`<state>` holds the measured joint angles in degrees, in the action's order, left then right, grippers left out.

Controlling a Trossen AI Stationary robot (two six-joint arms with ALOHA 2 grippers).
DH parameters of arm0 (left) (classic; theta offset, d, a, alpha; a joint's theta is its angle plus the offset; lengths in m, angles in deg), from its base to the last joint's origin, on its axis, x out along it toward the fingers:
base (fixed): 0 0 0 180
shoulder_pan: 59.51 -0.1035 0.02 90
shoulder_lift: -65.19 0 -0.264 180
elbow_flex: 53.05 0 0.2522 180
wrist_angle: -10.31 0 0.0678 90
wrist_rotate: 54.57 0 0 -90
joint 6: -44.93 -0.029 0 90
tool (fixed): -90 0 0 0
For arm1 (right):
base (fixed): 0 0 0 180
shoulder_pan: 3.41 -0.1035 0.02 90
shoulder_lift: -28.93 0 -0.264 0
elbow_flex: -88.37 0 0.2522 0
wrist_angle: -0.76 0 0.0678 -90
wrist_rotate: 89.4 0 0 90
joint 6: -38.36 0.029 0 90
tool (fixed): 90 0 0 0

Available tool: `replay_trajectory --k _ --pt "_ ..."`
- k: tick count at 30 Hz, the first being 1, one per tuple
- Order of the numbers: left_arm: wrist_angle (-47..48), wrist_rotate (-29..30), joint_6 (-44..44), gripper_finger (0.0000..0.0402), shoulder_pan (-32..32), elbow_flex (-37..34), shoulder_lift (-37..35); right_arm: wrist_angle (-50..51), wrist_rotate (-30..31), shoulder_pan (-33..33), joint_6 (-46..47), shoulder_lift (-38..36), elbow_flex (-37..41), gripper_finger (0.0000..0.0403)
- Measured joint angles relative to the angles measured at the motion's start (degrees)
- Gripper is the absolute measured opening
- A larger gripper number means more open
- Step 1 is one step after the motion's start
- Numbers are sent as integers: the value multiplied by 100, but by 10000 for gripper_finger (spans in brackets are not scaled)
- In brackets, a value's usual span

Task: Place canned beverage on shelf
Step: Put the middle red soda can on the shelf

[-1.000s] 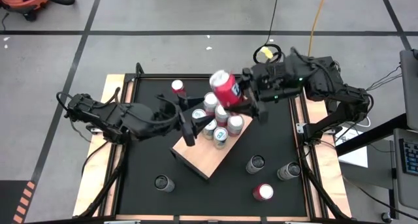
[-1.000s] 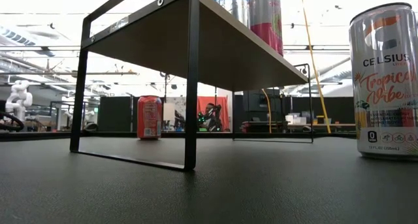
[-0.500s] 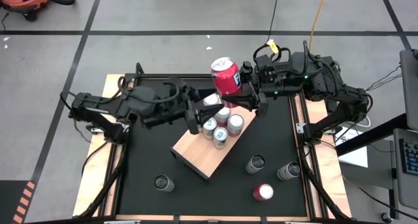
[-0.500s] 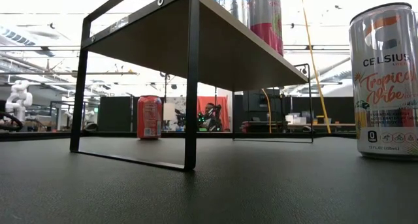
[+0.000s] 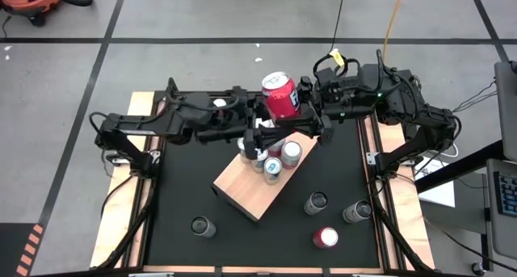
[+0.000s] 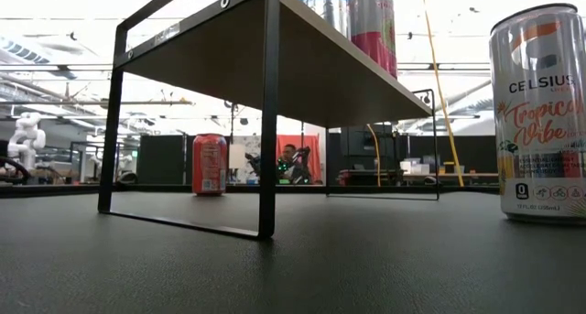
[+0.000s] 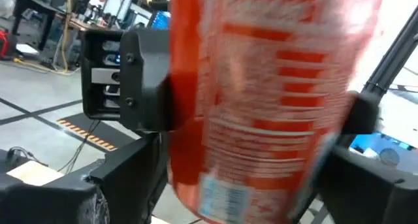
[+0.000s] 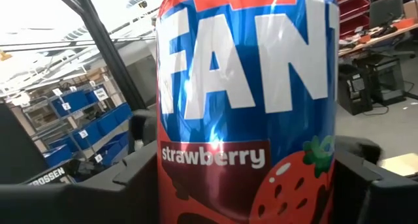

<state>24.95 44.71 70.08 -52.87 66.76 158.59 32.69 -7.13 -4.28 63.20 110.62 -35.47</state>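
Note:
A red and blue Fanta strawberry can hangs upright above the far end of the shelf, with my right gripper shut on it. The shelf is a tan board on black legs, and several cans stand on its far end. My left gripper is open and reaches level at the held can from the table's left. Its fingers stand on either side of the can's lower part. My right gripper pinches the can's side wall between its two fingers, about halfway up. The fingers come level from the table's right side. The can stands upright in the hold, lifted clear above the cans on the shelf. My left gripper: I cannot tell whether its fingers touch the can.
Loose cans stand on the black tabletop at the near right, the near left and the far left. In the low view a Celsius can stands close by and a red can stands beyond the shelf.
My left gripper has swung from over the shelf's cans toward the table's far edge and right, up to the held can, and has turned toward it. My right gripper has tipped the can from tilted to upright, staying over the shelf's far end.

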Motion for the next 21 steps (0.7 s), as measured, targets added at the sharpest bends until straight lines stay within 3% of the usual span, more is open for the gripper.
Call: replay_trajectory --k 11,21 --pt "-229 -177 22 364 -106 -5 117 75 3 2 -2 -2 -2 279" --pt "-278 -442 -24 293 -110 -7 117 68 7 0 5 81 -13 279"
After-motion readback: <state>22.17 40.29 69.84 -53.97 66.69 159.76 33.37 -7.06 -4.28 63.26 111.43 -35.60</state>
